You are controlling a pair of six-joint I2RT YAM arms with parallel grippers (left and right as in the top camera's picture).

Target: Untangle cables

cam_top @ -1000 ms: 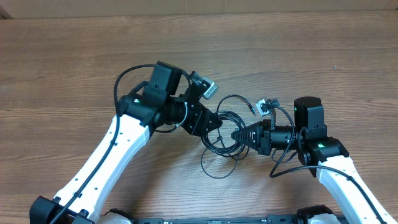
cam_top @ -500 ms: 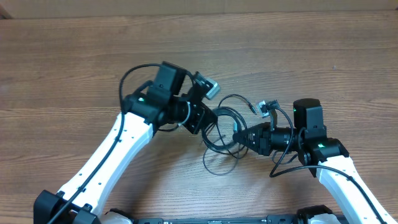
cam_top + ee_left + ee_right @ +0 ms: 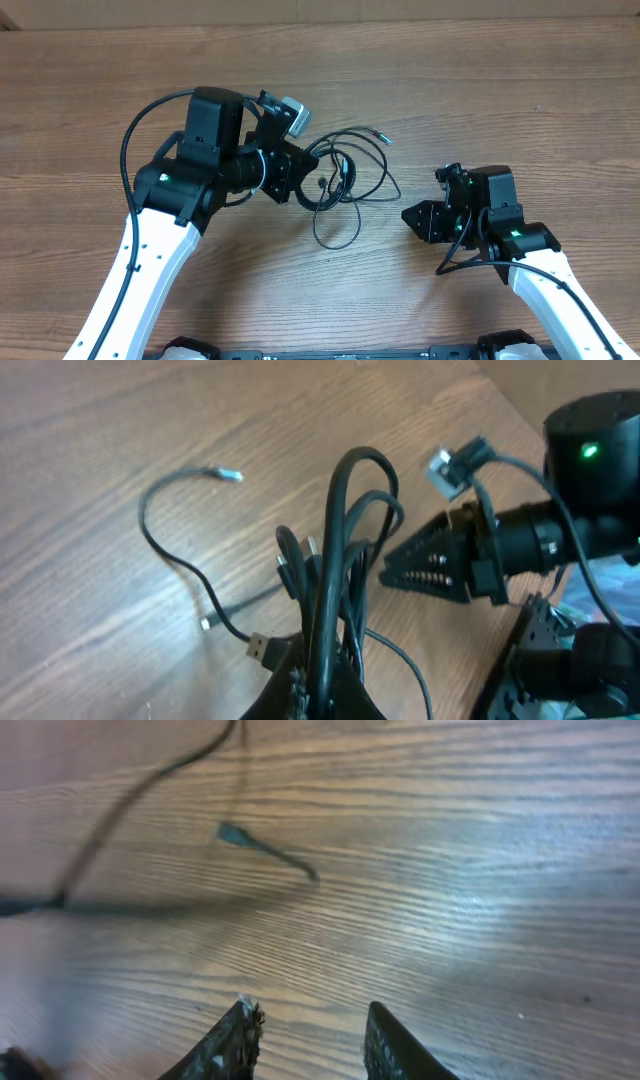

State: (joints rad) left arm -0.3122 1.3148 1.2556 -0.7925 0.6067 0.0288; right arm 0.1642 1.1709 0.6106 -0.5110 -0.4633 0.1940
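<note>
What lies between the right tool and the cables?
Only bare table, seen in the overhead view; the right tool stands apart from the cables.

Setting: a robotics lab workstation. Indicators: a wood-grain counter (image 3: 480, 90); two white-and-black robot arms based at its near edge, left arm (image 3: 150, 260) and right arm (image 3: 560, 290); lit green status lights (image 3: 514, 236) on both; thin black cables (image 3: 340, 180) as test material.
</note>
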